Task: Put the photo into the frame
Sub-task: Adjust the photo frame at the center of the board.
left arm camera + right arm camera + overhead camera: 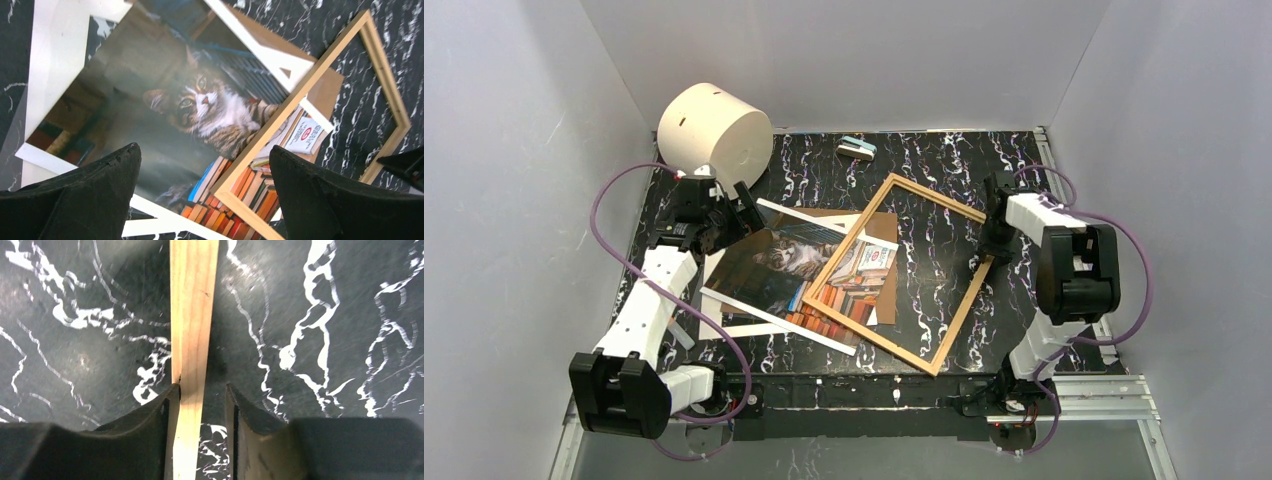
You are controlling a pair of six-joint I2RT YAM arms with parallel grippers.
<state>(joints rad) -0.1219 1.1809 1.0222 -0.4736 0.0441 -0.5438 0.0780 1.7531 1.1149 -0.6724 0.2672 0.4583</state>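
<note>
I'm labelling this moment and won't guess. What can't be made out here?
- Top view: whether the frame holds glass; marble shows through either way.
- Top view: small teal object at the back, too small to identify.
- Left wrist view: lettering on the white cover in the photo, too small.
- Right wrist view: the frame beyond one rail, cut off by the edges.

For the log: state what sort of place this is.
Probably a lab test cell: plain grey walls enclose a black marbled table, with the left arm and right arm bolted at its near edge.
</note>
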